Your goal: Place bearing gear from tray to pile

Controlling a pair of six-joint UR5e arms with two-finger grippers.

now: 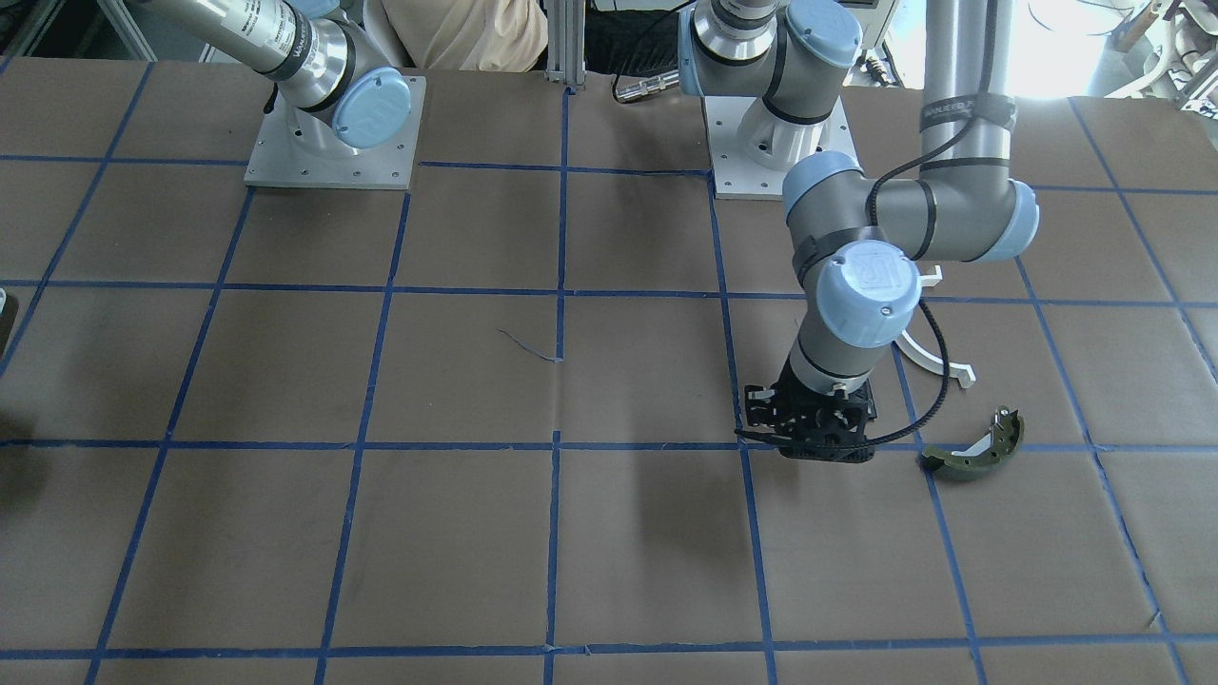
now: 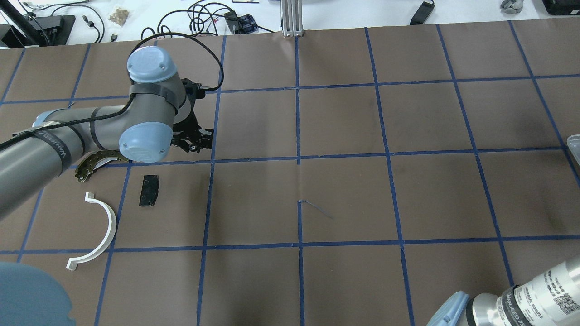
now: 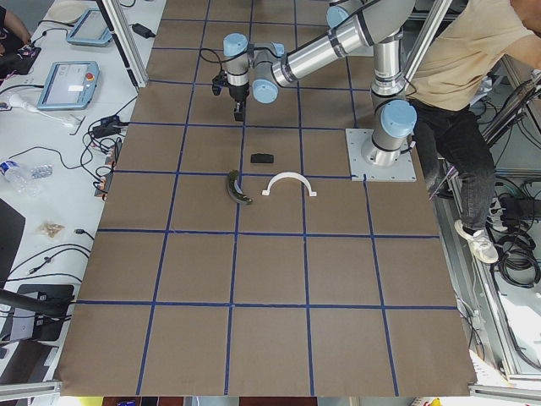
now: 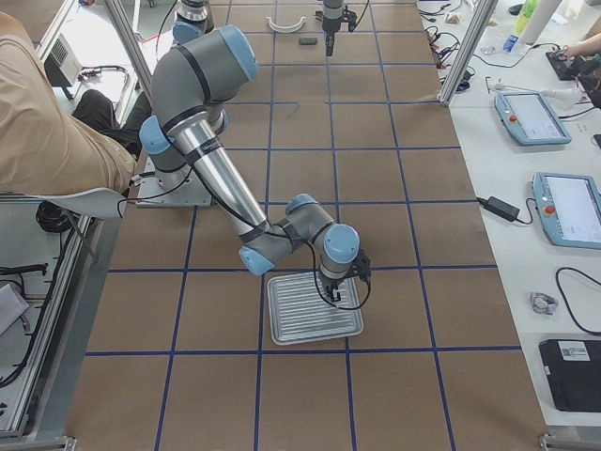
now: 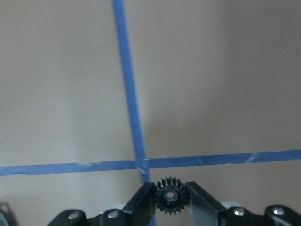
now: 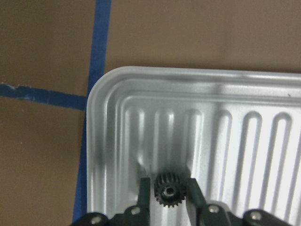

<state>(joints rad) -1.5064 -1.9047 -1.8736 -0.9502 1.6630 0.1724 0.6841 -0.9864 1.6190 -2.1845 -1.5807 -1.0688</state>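
Observation:
My left gripper (image 5: 170, 193) is shut on a small black bearing gear (image 5: 170, 194), low over a blue tape crossing. It hangs beside the pile (image 2: 192, 140): an olive-green brake shoe (image 2: 93, 165), a black pad (image 2: 149, 190) and a white plastic arc (image 2: 106, 226). My right gripper (image 6: 169, 190) is closing on a second black bearing gear (image 6: 168, 189) over the corner of the ribbed metal tray (image 6: 108, 80). In the exterior right view that gripper (image 4: 333, 296) points down into the tray (image 4: 282, 329).
The table is brown paper with a blue tape grid. The tray's corner shows at the right edge of the overhead view (image 2: 574, 145). The two arm bases (image 1: 333, 143) stand at the robot's side. A person (image 3: 473, 51) stands behind the robot.

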